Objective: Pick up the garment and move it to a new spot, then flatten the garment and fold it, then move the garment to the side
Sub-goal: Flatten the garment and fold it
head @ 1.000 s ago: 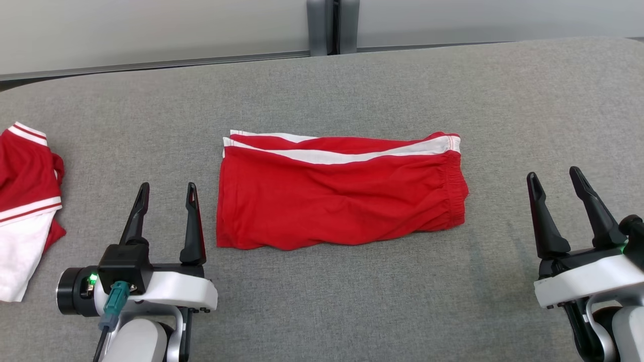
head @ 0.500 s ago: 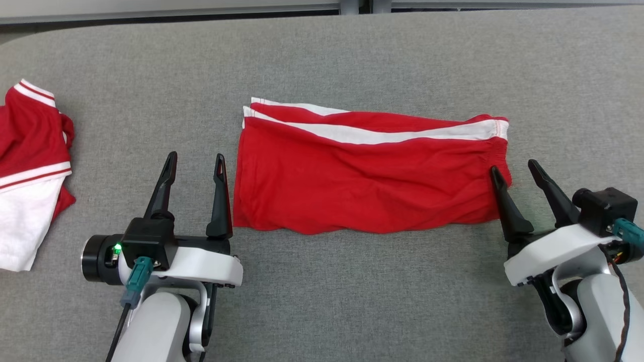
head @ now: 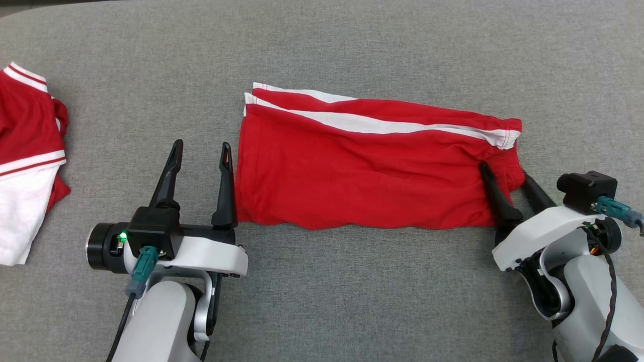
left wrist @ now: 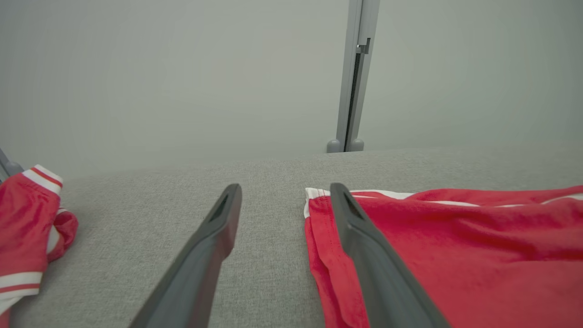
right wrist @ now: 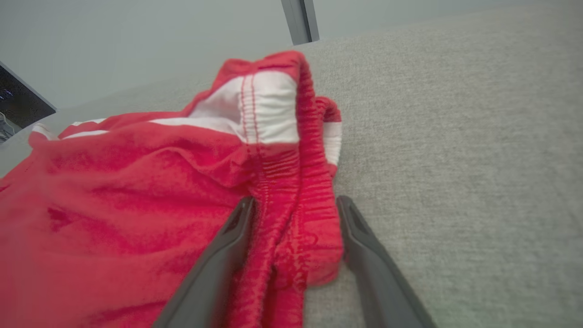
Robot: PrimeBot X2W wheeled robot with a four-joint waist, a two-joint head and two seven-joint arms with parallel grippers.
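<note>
Straddling the waistband (head: pixel 509 151), right end effector (head: pixel 504 171) stands wide, not clamped. Left end effector (head: pixel 202 144) wide too, 1 finger (head: pixel 225 181) at the hem (head: pixel 242 166). Red shorts (head: pixel 362 171) lie flat at desk (head: pixel 352 301) centre, apparently folded lengthwise. Relocation and flattening look done. Likely left: cross fold, then move aside.

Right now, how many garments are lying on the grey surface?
2: red shorts in the middle, and a red-and-white garment at the far left, partly cut off by the frame.

garment (head: pixel 362 176): on table (head: pixel 352 40)
left gripper (head: pixel 201 145): just beside garment's left edge
right gripper (head: pixel 504 171): straddling garment's right end
second garment (head: pixel 25 151): well left of garment
</note>
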